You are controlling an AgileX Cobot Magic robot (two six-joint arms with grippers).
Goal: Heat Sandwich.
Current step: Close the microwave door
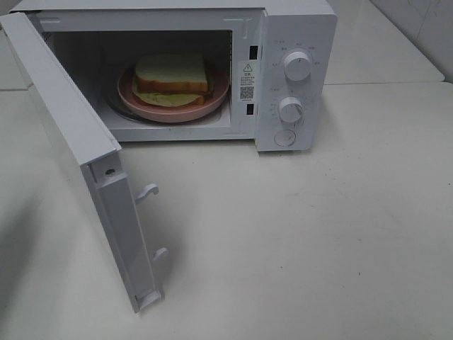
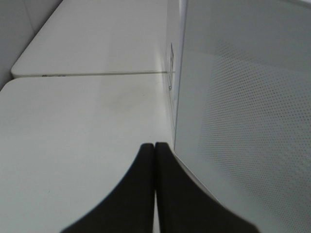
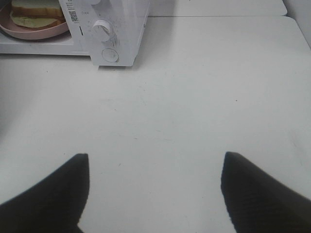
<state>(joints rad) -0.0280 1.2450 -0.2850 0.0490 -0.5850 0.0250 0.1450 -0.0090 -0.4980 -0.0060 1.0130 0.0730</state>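
The sandwich (image 1: 172, 76), thick white bread with a brown crust and pale filling, lies on a round pink plate (image 1: 216, 95) inside the white microwave (image 1: 297, 42). Its door (image 1: 71, 134) stands swung wide open to the left. My left gripper (image 2: 154, 145) is shut with nothing between its dark fingers, and it sits close beside the door's dotted outer panel (image 2: 243, 121). My right gripper (image 3: 154, 158) hangs open and empty over the bare table, well in front of the microwave (image 3: 121, 34). From there the sandwich (image 3: 34, 8) and the plate (image 3: 34, 31) show inside. Neither gripper appears in the exterior high view.
Two round knobs (image 1: 297, 65) (image 1: 291, 110) and a button (image 1: 285, 137) sit on the microwave's right-hand control panel. The door's latch hooks (image 1: 147, 190) stick out from its free edge. The white table (image 1: 318, 248) joins a second table (image 2: 97, 39) along a seam behind.
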